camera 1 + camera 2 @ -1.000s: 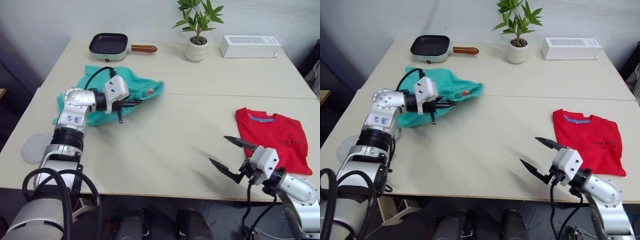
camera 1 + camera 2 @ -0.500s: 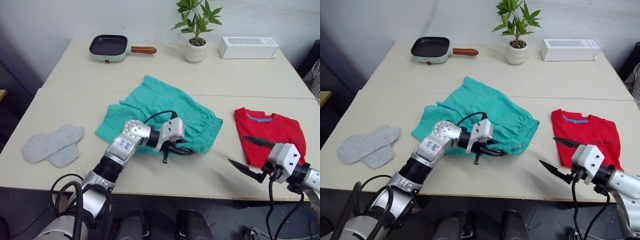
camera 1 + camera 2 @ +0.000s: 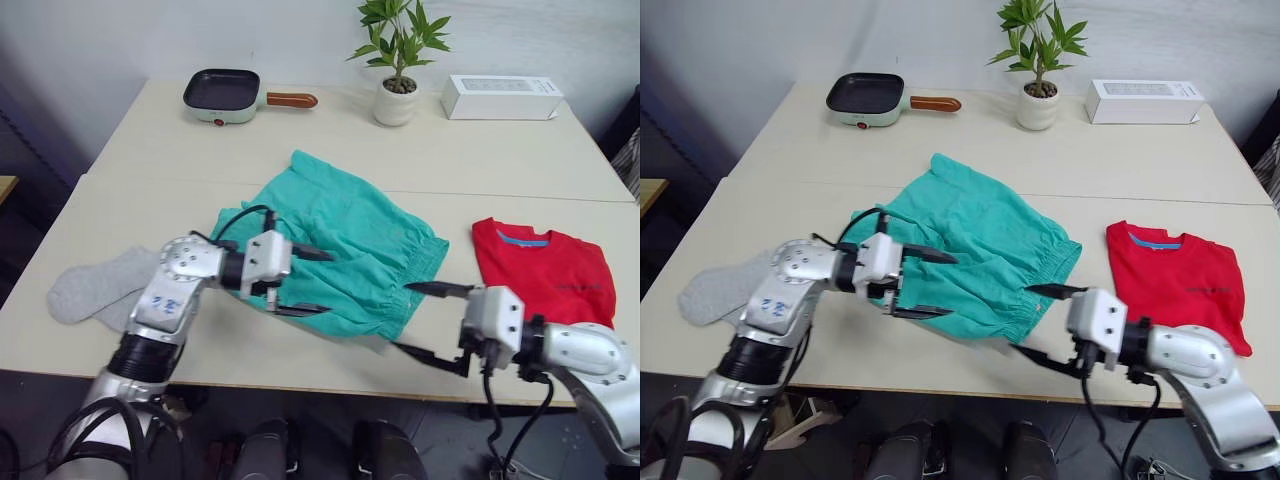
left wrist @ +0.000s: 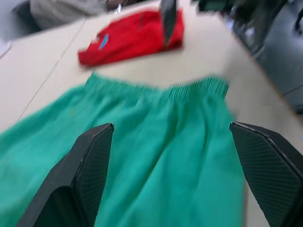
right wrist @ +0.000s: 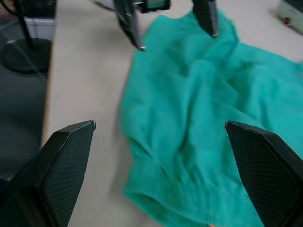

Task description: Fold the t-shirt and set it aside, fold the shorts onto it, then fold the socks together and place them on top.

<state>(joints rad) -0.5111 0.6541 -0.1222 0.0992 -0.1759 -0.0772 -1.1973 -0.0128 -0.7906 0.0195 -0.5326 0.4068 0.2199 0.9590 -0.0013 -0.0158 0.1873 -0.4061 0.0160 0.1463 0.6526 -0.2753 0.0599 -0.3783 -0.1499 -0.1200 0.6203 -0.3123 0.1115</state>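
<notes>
a pale beige table with clothing spread across its near half. the teal shorts lie crumpled and partly spread out in the middle of the table, with the gathered elastic waistband toward the robot's right.

the left gripper hovers over the left part of the shorts, its two black fingers spread wide apart, one above the fabric and one low along the near edge of the cloth. in the left wrist view the teal fabric fills the gap between the fingers, so the shorts sit directly ahead of the spread jaws. whether the fingertips touch the cloth cannot be told.

the right gripper sits at the near right corner of the shorts, just beside the waistband. its fingers are also spread wide, pointing toward the robot's left. in the right wrist view the bunched waistband edge of the shorts lies between and ahead of the fingers, with nothing pinched.

the red t-shirt lies folded flat on the right side of the table, blue collar band facing the far side, apart from the shorts. the grey socks lie at the left near edge, partly hidden by the left arm.

along the far edge stand a small mint-green frying pan with a brown handle, a potted plant and a white box.
</notes>
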